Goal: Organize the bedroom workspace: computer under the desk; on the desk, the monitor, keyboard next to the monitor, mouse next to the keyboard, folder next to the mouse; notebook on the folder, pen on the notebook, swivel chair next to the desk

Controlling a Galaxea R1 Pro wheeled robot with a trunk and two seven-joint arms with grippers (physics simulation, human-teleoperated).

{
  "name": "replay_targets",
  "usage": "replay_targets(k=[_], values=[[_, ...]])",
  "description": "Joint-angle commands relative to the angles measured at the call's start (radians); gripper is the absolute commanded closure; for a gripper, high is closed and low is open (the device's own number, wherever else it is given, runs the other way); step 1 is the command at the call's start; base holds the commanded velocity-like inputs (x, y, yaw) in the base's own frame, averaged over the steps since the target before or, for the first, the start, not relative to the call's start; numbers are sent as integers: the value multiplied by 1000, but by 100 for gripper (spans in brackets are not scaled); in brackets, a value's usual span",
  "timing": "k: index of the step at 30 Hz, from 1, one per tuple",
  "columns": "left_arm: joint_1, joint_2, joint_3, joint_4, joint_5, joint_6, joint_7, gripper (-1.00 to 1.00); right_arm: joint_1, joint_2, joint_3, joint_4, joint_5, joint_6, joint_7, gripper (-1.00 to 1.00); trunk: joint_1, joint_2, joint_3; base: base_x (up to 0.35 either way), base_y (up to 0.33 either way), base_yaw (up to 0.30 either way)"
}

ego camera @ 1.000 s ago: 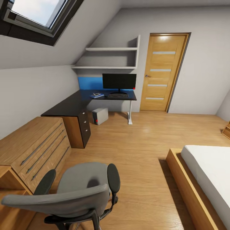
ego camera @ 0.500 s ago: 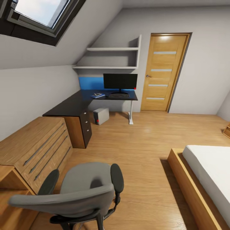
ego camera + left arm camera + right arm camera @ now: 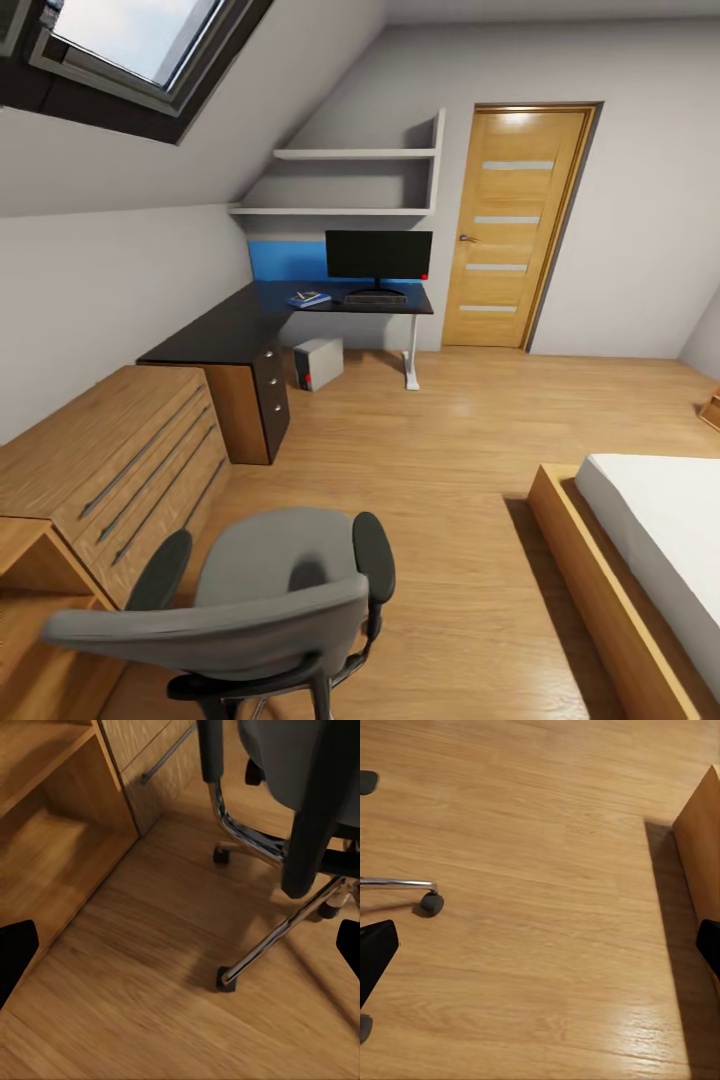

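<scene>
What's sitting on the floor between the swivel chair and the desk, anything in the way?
Nothing visible blocks it. The swivel chair stands near the camera beside the light wood drawer unit, and open plank floor runs up to the desk. The bed frame lies off to the right, and the computer sits under the desk.

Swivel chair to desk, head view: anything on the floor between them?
Bare wood floor between swivel chair and desk; the wooden drawer unit flanks that stretch.
</scene>
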Motion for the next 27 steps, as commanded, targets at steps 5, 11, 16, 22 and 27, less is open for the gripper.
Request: replay_targets(k=[5,11,16,22,27], values=[[-1,0,-9,0,5,-2,5,-100,-1,0,2,2,10,-2,-10,-100,0,-1,-1,0,118,0],[-1,0,-9,1,5,-2,5,-100,-1,0,2,2,10,-2,-10,-100,0,-1,-1,0,101,0],[-1,0,-9,2,5,-2,5,-100,-1,0,2,2,10,-2,-10,-100,0,-1,-1,0,102,0],[-1,0,-9,2,5,-2,5,-100,-1,0,2,2,10,-2,-10,-100,0,-1,-1,0,134,0],[-1,0,-9,2,5,-2,5,-100,-1,0,2,2,10,-2,-10,-100,0,-1,-1,0,151,0]])
